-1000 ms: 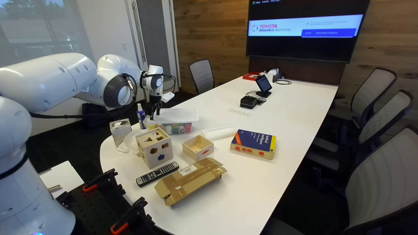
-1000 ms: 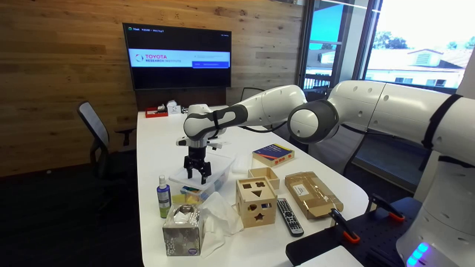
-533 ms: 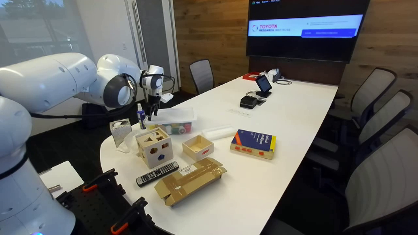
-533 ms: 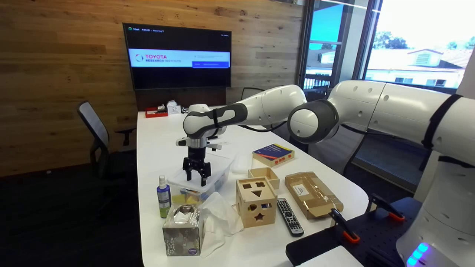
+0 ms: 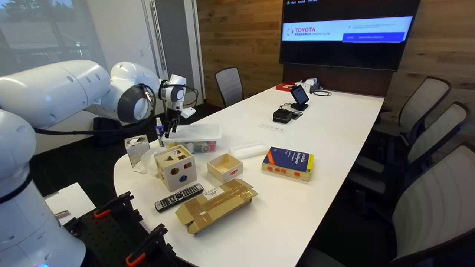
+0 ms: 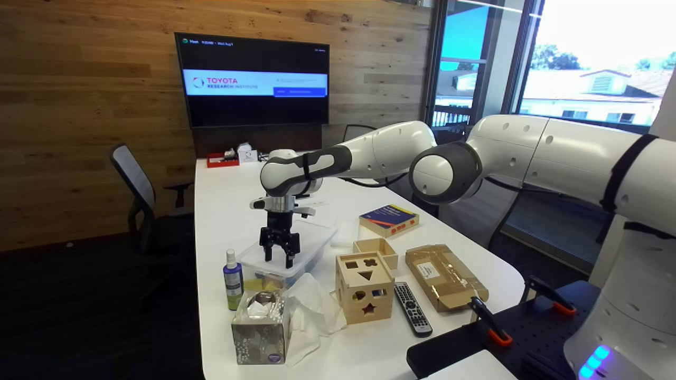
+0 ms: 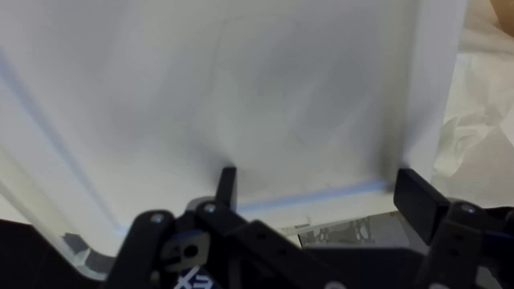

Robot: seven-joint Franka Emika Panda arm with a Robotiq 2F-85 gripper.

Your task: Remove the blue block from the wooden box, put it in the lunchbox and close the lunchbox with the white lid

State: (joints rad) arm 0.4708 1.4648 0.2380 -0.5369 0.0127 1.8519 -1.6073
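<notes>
Blue block is what we look for first, and we cannot place it for certain: a blue patch (image 5: 183, 178) shows through a hole in the wooden box (image 6: 367, 285), yet whether that is our piece or another we can't tell. The lunchbox (image 6: 310, 264) stands near the wooden box, on the side away from the remote control (image 5: 179, 197), and the coloured pieces (image 5: 199, 147) behind its cloudy wall are too blurred to sort. Across its top lies the white lid (image 6: 317, 240). Our pincer (image 6: 279, 260) hangs over the end of the lid nearer the wooden box, spread apart with nothing between its tips; whether they touch the plastic we cannot judge.

We take this to be the closing step. If we press so close to one end, the other may tip up, or the lid may skate sideways, because smooth plastic gives the tips little purchase. A slanting push could drag the whole lunchbox along the worktop (image 5: 282, 211), rucking up the loose tissue (image 6: 314, 303) beside the wooden box or toppling the spray bottle (image 6: 233, 279) that stands beyond it. And should that blue patch be our block, fastening the lid at this stage would simply leave it out of the lunchbox.
</notes>
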